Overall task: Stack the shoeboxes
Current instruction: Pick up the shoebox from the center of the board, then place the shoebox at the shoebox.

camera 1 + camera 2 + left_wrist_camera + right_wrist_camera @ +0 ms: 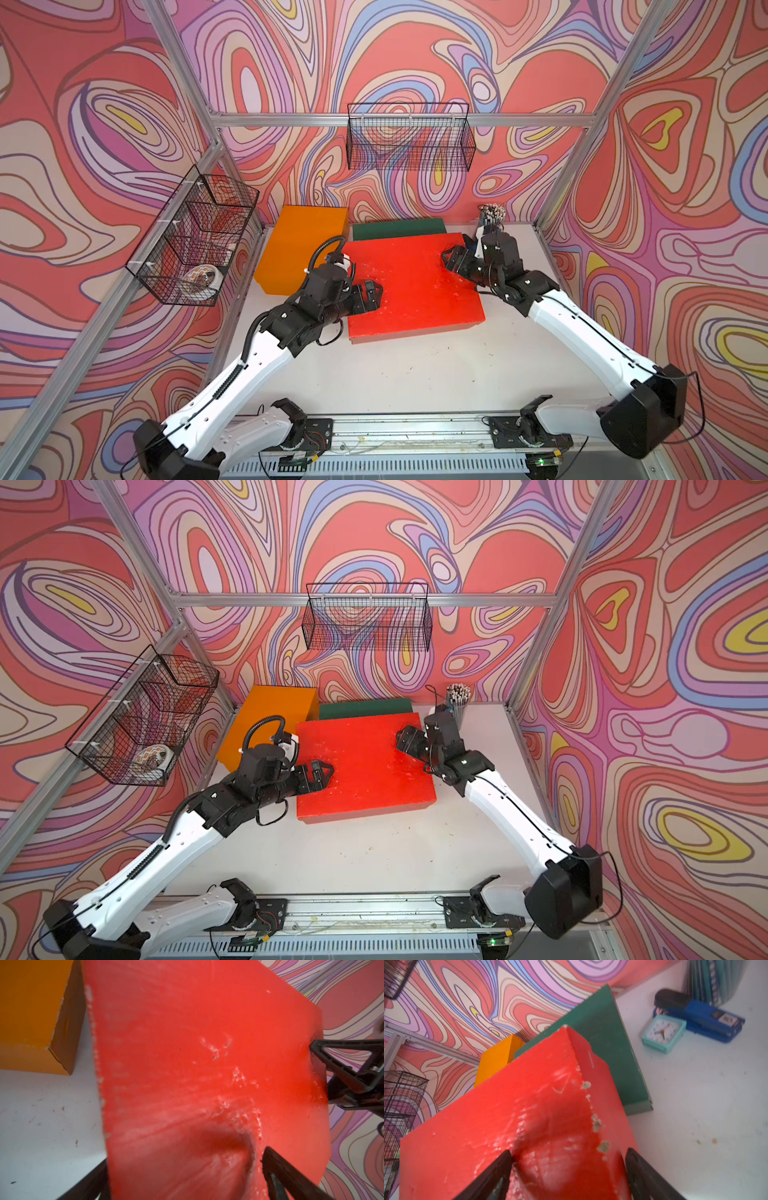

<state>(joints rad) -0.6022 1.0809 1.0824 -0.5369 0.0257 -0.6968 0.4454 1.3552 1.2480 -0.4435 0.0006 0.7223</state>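
Observation:
The red shoebox (415, 282) (365, 762) hangs above the table's middle, and its rear edge overlaps the dark green shoebox (399, 228) (608, 1043) behind it. My left gripper (371, 296) (185, 1159) clamps the red box's left side, one finger on the dented lid and one beneath. My right gripper (451, 259) (569, 1152) grips its right rear corner, one finger on the lid and one on the side wall. The orange shoebox (299, 245) (31, 1012) stands at the back left, apart from the red one.
A cup of pencils (491, 214), a teal clock (663, 1032) and a blue stapler (708, 1020) sit in the back right corner. One wire basket (409, 137) hangs on the rear wall. Another (191, 241), on the left wall, holds a roll (203, 278).

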